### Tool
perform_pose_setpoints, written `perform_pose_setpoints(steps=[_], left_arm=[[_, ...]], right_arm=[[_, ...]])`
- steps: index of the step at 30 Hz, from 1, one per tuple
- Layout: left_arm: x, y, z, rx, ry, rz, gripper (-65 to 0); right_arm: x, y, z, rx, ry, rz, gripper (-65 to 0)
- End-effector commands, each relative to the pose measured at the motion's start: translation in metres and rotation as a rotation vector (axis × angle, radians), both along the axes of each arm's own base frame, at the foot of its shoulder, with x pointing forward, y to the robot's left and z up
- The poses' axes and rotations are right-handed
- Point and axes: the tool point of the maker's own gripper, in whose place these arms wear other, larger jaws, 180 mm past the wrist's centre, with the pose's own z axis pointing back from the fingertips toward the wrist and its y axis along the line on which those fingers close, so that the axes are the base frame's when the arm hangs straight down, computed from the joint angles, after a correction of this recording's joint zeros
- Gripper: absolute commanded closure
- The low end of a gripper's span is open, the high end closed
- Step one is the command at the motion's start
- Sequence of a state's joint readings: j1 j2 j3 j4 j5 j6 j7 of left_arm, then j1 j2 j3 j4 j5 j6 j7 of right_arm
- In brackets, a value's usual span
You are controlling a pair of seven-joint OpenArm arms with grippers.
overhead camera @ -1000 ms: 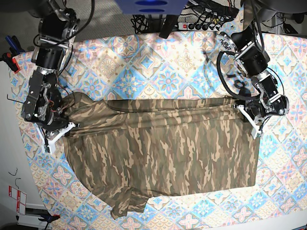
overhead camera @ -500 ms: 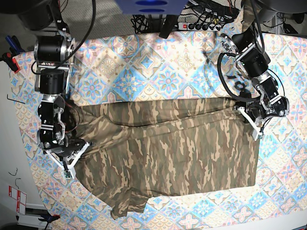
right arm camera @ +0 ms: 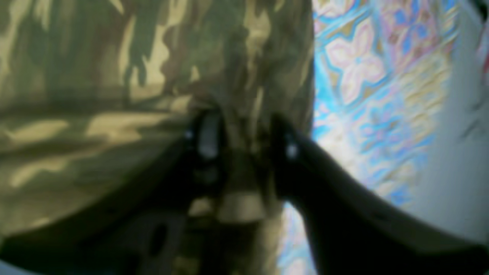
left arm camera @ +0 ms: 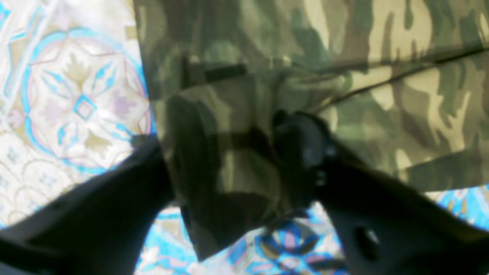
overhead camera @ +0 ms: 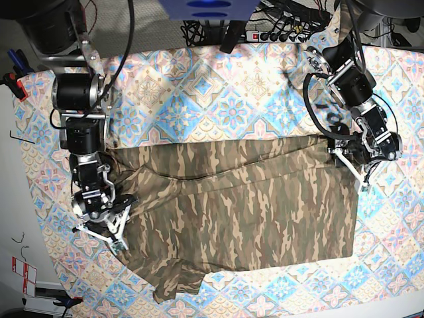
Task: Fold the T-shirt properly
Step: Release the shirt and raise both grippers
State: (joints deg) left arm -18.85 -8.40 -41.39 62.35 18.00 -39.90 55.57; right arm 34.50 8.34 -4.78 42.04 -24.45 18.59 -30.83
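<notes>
The camouflage T-shirt lies spread across the patterned tablecloth, its near edge folded over away from me. At the shirt's right end, over the corner of the fold, my left gripper is open. In the left wrist view its dark fingers stand well apart, and a loose corner of the T-shirt lies between them at the left gripper. My right gripper is at the shirt's left edge. Its jaws are parted around a ridge of the T-shirt at the right gripper.
A power strip with cables runs along the near table edge beside a blue object. The table's left edge drops to a white floor close to the right arm. A sleeve sticks out near the far edge.
The right gripper has travelled toward the far side along the shirt's left edge, drawing the cloth with it. The jaws of both grippers have come apart. The left gripper has barely shifted.
</notes>
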Motion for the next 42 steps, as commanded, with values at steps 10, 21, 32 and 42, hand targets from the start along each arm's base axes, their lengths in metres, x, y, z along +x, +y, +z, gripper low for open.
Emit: perform_pose_setpoints(steps=[10, 21, 32, 42], left_arm=[[0.031, 0.046, 0.047, -0.083, -0.413, 0.242, -39.7], [0.022, 0.07, 0.057, -0.081, -0.495, 0.319, -40.4], [0.017, 0.084, 0.062, -0.043, -0.473, 0.316, -40.4], [-0.017, 0.113, 0.101, 0.17, -0.331, 0.278, -40.5]], right_arm=[[0.041, 0.047, 0.043, -0.195, -0.197, 0.264, -25.5], [0.065, 0.042, 0.096, -0.247, -0.429, 0.21, -25.6], [0.047, -0.005, 0.122, -0.251, -0.472, -0.088, -43.3], [-0.008, -0.028, 0.085, -0.05, -0.254, -0.156, -53.1]])
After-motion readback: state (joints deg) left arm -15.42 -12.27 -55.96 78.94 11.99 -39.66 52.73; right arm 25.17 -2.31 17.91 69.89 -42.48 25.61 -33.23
